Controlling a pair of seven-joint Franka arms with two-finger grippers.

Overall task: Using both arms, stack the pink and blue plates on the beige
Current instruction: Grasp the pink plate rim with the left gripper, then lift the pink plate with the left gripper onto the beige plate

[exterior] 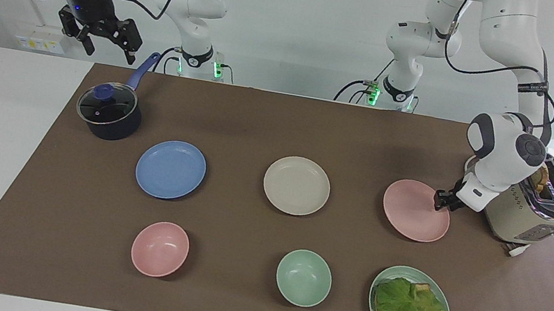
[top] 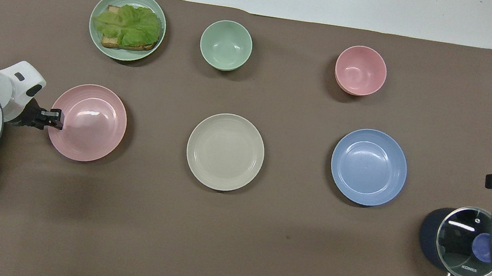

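Three plates sit in a row on the brown mat (exterior: 260, 119): blue plate (exterior: 170, 169) toward the right arm's end, beige plate (exterior: 296, 185) in the middle, pink plate (exterior: 415, 210) toward the left arm's end. Left gripper (exterior: 440, 199) is down at the pink plate's rim beside the toaster (exterior: 534, 216), fingers half open and closing on the edge, though whether it's fully gripped I can't tell. Right gripper (exterior: 100, 34) waits wide open, holding nothing, up over the table edge by the pot (exterior: 109, 113).

Pink plate (exterior: 413, 210), beige plate (exterior: 296, 185), blue plate (exterior: 170, 168): flat, one row, apart.
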